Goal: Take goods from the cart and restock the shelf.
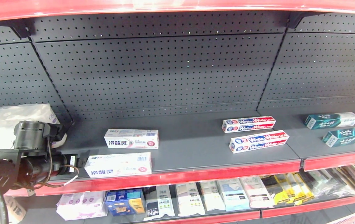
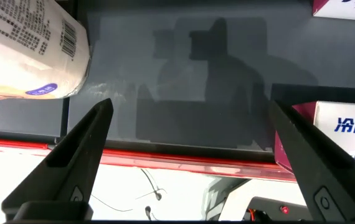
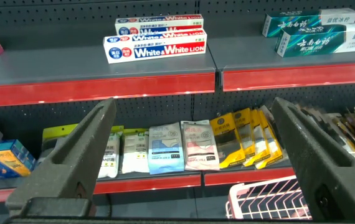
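Grippers were inspected first. The left gripper (image 2: 189,104) stood released, jaws spread wide with nothing between them, at the front lip of the shelf (image 1: 196,143). To one side of it lay a tissue pack (image 2: 28,56). To the other lay the front box (image 1: 118,164), a white toothpaste carton lying flat along the shelf's red edge. One finger was just beside that carton's end; whether it touched could not be settled, as the wrist view cut the carton off at the frame. The right gripper (image 3: 193,102) was likewise open and empty, facing the lower tier, with the pink wire cart (image 3: 271,200) near it.

Outward from the left gripper, a rear box (image 1: 131,138) of the same kind lay behind the front box, apart from it. Mid-shelf lay two red boxes (image 1: 259,141), one behind the other, and in the next bay to the right two green boxes (image 1: 348,135). Packets (image 3: 165,146) stood in a row on the lower tier.

Judgement: the front box appeared placed, resting free of any grip, so the step in hand was taken to be the release at the shelf. The next move would call for the left gripper nudging the front carton a little to the right along the shelf. It would then call for taking another item from the cart and setting it in the bare stretch between the white and red boxes.
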Motion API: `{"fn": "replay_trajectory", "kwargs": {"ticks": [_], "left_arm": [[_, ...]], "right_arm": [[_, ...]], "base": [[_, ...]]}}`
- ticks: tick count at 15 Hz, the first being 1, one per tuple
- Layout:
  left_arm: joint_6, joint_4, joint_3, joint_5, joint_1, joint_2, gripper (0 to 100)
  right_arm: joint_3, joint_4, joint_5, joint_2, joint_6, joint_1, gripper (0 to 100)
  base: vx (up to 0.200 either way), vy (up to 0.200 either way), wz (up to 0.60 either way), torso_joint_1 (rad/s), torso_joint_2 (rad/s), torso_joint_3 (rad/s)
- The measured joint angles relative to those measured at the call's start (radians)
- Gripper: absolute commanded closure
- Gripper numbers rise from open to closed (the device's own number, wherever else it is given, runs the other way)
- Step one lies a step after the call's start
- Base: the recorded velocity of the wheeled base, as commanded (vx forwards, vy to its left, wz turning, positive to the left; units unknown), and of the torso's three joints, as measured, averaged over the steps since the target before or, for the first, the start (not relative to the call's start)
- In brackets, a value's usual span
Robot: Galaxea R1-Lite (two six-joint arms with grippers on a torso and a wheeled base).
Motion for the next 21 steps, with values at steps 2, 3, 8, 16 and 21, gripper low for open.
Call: {"fn": "replay_trajectory", "kwargs": {"ticks": [2, 3, 8, 16, 21], "left_arm": [[0.000, 0.000, 0.000, 0.000, -0.001, 0.000, 0], [0.000, 0.000, 0.000, 0.000, -0.001, 0.000, 0], [0.000, 0.000, -0.004, 0.000, -0.004, 0.000, 0], [-0.002, 0.000, -0.010, 0.000, -0.014, 0.006, 0], [-0.015, 0.000, -0.010, 0.000, -0.027, 0.013, 0]], "right_arm": [[0.000, 0.000, 0.000, 0.000, 0.000, 0.000, 0], [0.000, 0.000, 0.000, 0.000, 0.000, 0.000, 0], [0.000, 0.000, 0.000, 0.000, 0.001, 0.000, 0], [0.000, 0.000, 0.000, 0.000, 0.000, 0.000, 0], [0.000, 0.000, 0.000, 0.000, 0.000, 0.000, 0]], "base": [[0.000, 0.000, 0.00, 0.000, 0.00, 0.000], [0.000, 0.000, 0.00, 0.000, 0.00, 0.000], [0.000, 0.000, 0.00, 0.000, 0.00, 0.000], [0.000, 0.000, 0.00, 0.000, 0.00, 0.000], [0.000, 0.000, 0.00, 0.000, 0.00, 0.000]]}}
